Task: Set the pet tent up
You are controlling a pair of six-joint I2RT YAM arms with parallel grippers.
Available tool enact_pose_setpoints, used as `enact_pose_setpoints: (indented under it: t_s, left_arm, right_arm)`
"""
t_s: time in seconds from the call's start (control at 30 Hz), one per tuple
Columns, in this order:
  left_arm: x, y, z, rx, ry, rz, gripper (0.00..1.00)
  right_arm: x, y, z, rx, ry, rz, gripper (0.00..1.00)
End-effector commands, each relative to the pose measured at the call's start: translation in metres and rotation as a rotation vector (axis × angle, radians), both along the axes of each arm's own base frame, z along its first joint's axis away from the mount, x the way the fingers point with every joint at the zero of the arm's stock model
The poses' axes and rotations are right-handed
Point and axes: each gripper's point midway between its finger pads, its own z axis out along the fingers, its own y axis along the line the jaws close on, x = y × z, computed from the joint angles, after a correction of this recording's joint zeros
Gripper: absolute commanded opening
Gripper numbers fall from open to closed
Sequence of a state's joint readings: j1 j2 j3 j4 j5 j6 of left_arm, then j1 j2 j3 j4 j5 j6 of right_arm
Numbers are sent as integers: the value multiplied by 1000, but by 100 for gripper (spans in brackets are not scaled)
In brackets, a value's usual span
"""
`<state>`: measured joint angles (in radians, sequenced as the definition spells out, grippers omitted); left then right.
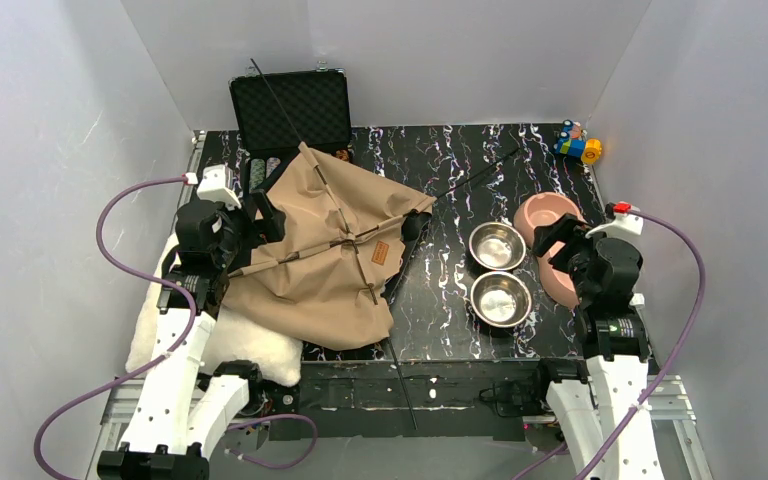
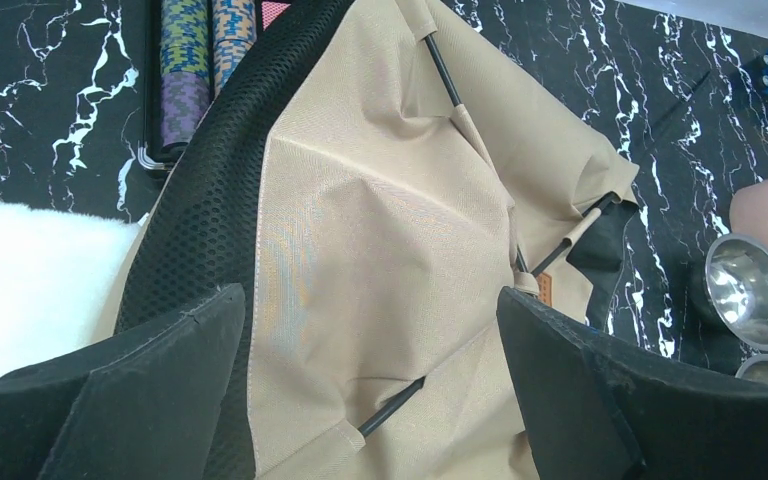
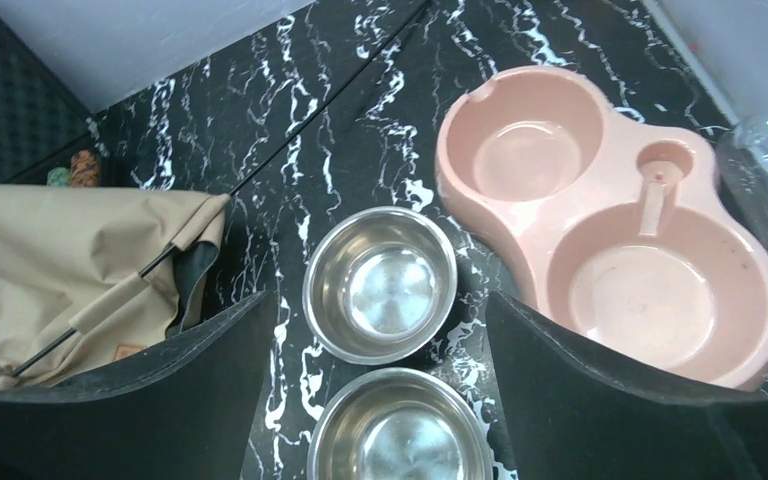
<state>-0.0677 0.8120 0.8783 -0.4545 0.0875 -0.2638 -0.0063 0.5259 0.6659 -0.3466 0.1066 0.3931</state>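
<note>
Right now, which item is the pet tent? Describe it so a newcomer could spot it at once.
On the black marbled table, look at the left half, in front of the open black case. The tent lies collapsed: a large tan canvas crossed by thin black poles, with a small brown label, unlike the fluffy white cushion at its near edge.

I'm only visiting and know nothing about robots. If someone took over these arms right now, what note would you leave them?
Left gripper: open, empty, over the pet tent, near its left side.
Right gripper: open, empty, above the steel bowls, away from the tent.
Tent: lying collapsed on the left half of the table, its near edge over the cream cushion, black poles attached.
Done: nothing visible; the tent is not standing.
Left: raise it into shape.
</note>
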Motion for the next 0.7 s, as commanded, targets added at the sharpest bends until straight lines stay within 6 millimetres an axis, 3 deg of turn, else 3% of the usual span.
enact_pose_setpoints:
  t_s: [0.0,0.2,0.33,0.43,0.57,0.67]
  left_arm:
    - [-2,-3,16,-8,-35,-15,98]
    - [4,24,8,97,29,100,98]
    - [2,30,-6,138,63,111,98]
    - [0,30,-19,146,103,108,98]
    - [1,13,-33,119,159,8,98]
    - [2,10,-38,104,180,3,98]
  right_arm:
    - [1,18,22,-11,-48,117,85]
    - [5,56,35,52,-69,328,86]
    - [13,97,28,69,-6,449,84]
    - [17,140,22,-2,41,532,84]
    - [18,211,17,-24,88,716,81]
    - [23,261,11,-90,125,823,79]
